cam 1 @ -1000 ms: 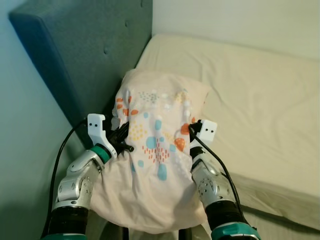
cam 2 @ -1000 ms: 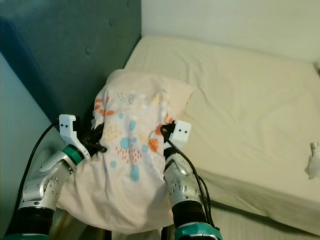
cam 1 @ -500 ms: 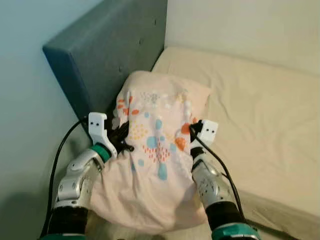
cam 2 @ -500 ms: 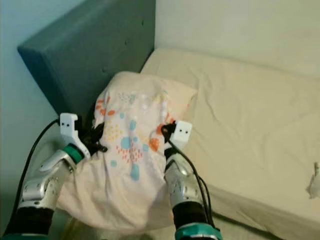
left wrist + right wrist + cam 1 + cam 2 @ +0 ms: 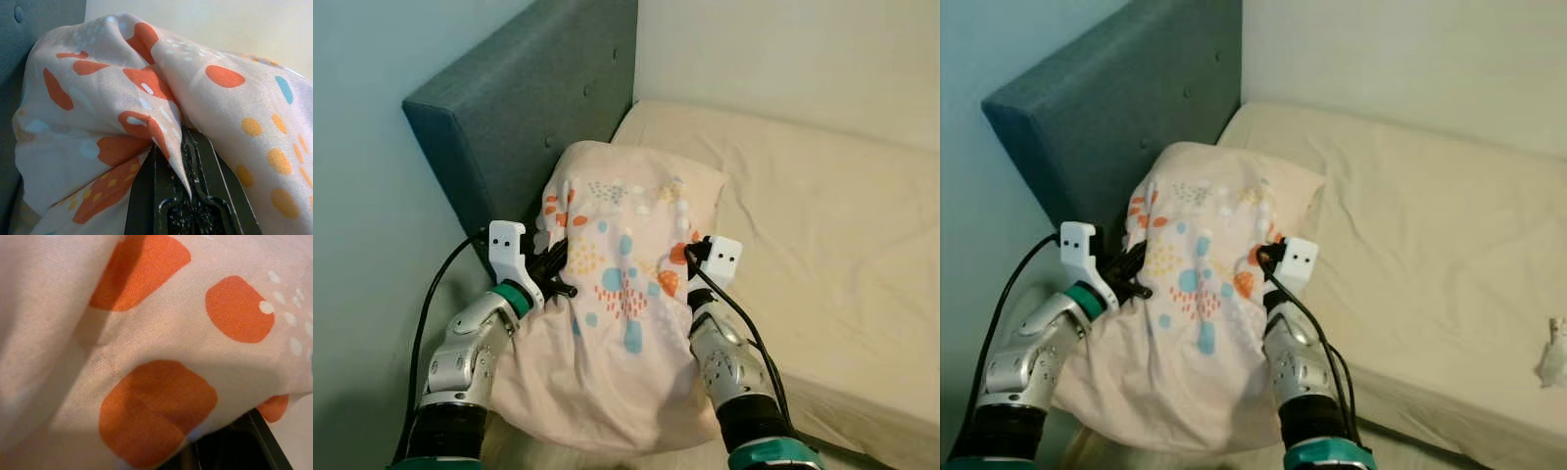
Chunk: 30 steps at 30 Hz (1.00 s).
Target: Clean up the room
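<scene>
From the left eye: both arms are up front, carrying a big pale-pink pillow (image 5: 622, 294) printed with orange, blue and yellow spots. The left gripper (image 5: 555, 275) bites into the pillow's left edge, its fingers pinched together on a fold of the cover. The right gripper (image 5: 689, 260) is pressed into the pillow's right edge; whether its fingers are clamped cannot be told from here. The pillow's far end is held up in the air in front of the head of the bed (image 5: 822, 215), leaning toward the teal headboard (image 5: 524, 117), while its near end sags between the two arms over the mattress edge.

Over to the right eye: same hold, pillow slung between the arms, top corner close to the headboard. Far out on the cream sheet, well apart from the pillow, lies a small white crumpled thing (image 5: 1554, 358), too small to identify.

Left wrist view: close in now, and the black fingers (image 5: 208, 196) stand tight together with a ridge of the spotted fabric caught between them. The cloth bunches up over them, the headboard showing beside it.

Right wrist view: pillowcase pressed right up against the lens, big orange blotches on pink. A dark finger (image 5: 244, 440) peeks out under the cloth's edge, and that is too little to tell whether this pincer is apart or together.
</scene>
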{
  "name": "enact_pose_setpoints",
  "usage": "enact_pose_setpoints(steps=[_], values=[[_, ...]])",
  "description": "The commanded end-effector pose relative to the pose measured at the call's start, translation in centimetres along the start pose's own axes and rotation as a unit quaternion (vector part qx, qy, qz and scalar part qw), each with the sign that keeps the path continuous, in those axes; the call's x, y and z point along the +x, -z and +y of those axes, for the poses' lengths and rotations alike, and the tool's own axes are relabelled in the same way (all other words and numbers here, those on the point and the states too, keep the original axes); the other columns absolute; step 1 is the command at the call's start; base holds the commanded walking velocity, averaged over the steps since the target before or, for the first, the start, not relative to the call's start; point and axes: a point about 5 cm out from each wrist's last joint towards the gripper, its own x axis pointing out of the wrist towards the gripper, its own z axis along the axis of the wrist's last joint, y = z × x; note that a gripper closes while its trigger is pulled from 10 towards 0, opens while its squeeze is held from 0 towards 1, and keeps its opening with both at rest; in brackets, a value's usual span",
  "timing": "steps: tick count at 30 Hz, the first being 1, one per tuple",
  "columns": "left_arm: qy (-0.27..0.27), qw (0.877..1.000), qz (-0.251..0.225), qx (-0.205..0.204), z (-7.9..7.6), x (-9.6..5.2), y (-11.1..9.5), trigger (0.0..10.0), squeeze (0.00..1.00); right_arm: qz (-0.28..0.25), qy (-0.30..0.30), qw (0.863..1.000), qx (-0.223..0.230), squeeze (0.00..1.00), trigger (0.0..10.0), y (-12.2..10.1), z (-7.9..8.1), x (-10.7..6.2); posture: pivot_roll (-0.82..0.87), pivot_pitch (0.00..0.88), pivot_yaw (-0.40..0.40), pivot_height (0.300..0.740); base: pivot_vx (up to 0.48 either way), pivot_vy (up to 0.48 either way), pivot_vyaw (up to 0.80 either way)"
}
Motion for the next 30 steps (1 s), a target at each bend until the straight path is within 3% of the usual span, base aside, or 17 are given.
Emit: enact_pose_setpoints(steps=[1, 9, 25, 30], values=[[0.027, 1.000, -0.002, 0.005, -1.1, 0.6, -0.4, 10.0, 0.00, 0.001, -0.030, 1.000, 0.003, 0.00, 10.0, 0.3, 1.7, 0.3, 0.17, 0.080, 0.056, 0.740, 0.000, 0.000, -0.80], [0.026, 1.000, -0.006, 0.004, -1.0, 0.6, -0.5, 10.0, 0.00, 0.000, -0.032, 0.999, 0.004, 0.00, 10.0, 0.3, 1.8, 0.3, 0.17, 0.080, 0.056, 0.740, 0.000, 0.000, -0.80], [0.013, 1.000, -0.020, 0.007, -0.5, 0.4, -1.1, 10.0, 0.00, 0.004, -0.043, 0.999, -0.004, 0.00, 10.0, 0.4, 2.4, 0.6, 0.18, 0.081, 0.053, 0.740, 0.000, 0.000, 0.00], [0.017, 0.999, -0.032, 0.001, -0.5, 0.4, -1.5, 10.0, 0.00, 0.005, -0.038, 0.999, -0.001, 0.00, 10.0, 0.4, 2.2, 0.6, 0.18, 0.081, 0.051, 0.740, 0.312, 0.000, -0.13]])
